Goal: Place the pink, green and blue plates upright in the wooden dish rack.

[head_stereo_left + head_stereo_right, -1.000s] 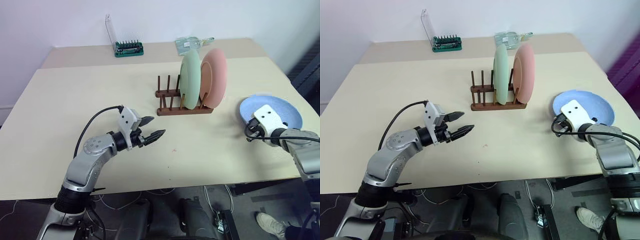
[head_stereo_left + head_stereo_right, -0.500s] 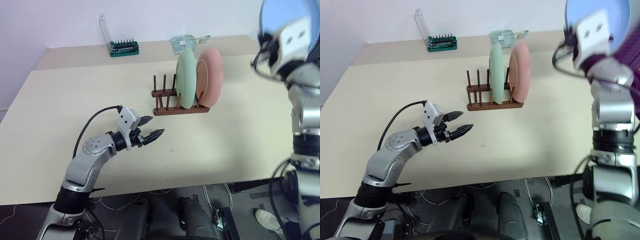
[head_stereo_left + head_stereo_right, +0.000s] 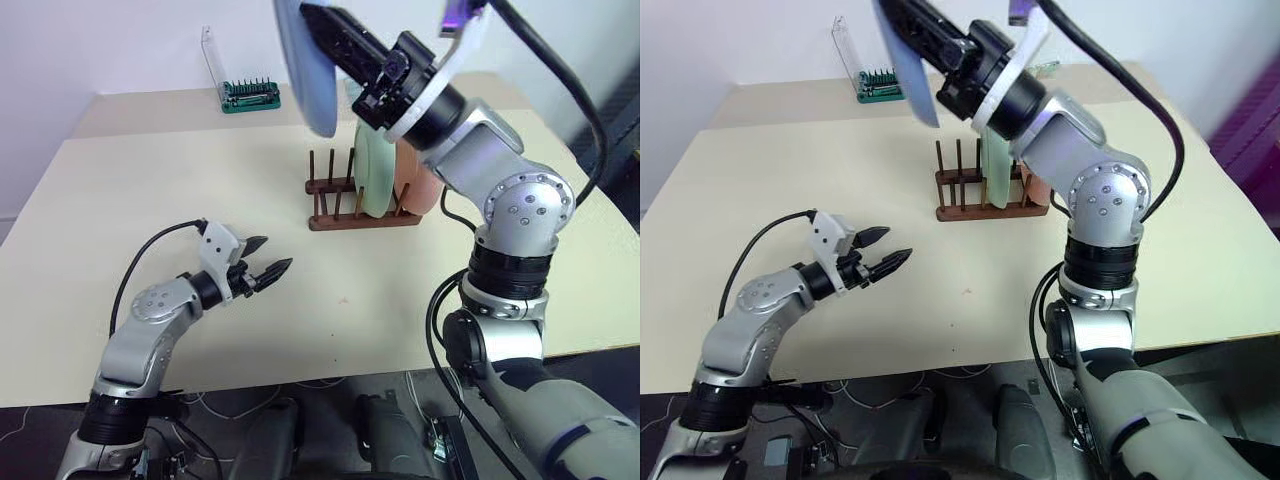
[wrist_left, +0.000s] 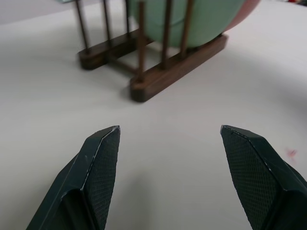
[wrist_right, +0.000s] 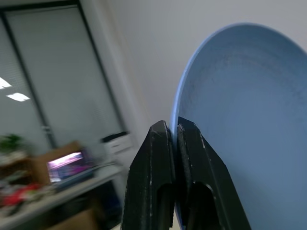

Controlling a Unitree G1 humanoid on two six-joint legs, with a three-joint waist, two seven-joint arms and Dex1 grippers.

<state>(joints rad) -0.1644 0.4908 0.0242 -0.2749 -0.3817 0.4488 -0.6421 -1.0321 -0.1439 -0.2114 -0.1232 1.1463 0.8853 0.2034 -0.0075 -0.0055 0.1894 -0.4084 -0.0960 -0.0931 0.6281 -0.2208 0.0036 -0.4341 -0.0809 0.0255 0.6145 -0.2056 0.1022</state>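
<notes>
Blue plate [image 3: 305, 70] hangs high in the air above the wooden dish rack [image 3: 362, 208], its rim clamped between the fingers of my right pincer [image 3: 318, 22]. Green plate [image 3: 375, 170] and pink plate [image 3: 415, 185] stand upright in the rack on the tabletop [image 3: 140, 190]. My left pincer [image 3: 268, 257] hovers low over the tabletop near the rack, fingers spread wide, holding nothing.

Both arms are silver-grey metal with rounded joint housings dotted with small screws and black rings between the segments. Each claw [image 3: 262, 272] has two black tapered fingers [image 4: 98, 167] with cross-hatched inner faces on a white wrist block. Black cables loop from the wrists along each arm.
</notes>
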